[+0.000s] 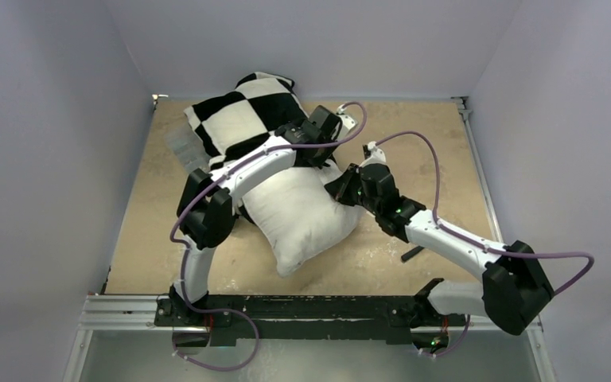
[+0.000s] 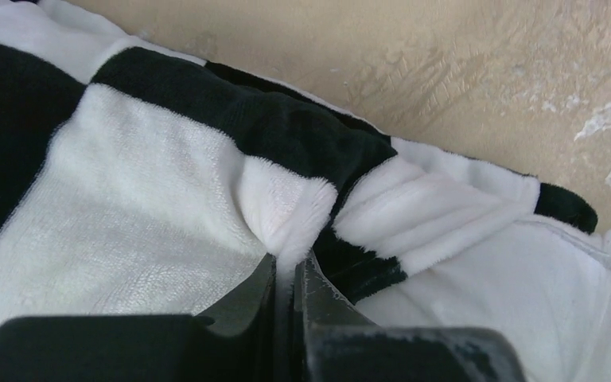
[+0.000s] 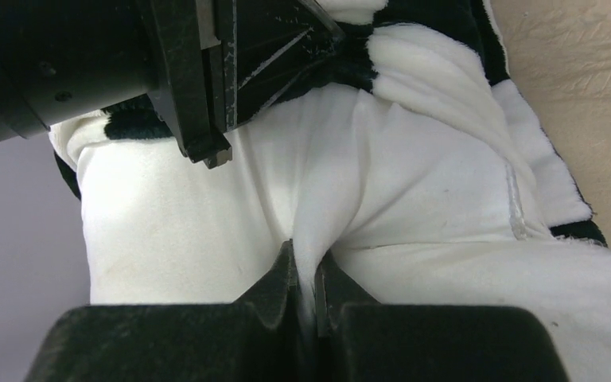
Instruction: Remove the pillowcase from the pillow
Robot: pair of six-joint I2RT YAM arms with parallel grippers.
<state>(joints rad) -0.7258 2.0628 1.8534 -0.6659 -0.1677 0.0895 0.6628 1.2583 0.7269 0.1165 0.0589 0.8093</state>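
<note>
Pillowcase, black-and-white checkered plush fabric (image 1: 243, 119): toward the far edge of the counter (image 1: 445, 159), covering only the far end of the plump white stuffed pillow (image 1: 302, 219).
Left gripper (image 2: 290, 267): jaws pinched on a pillowcase fold near its hem.
Right gripper (image 3: 306, 270): jaws clamped on bare pillow cloth.
Judged roughly half off; the far end is not yet freed.

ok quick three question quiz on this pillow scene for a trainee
1. True or false: the left jaws are shut on a fold of the pillowcase.
2. The right jaws pinch: A) the plain white pillow B) a cable C) the table.
3. Which end of the pillow is inside the pillowcase, near or far?
Key: 1 true; 2 A; 3 far.
</note>
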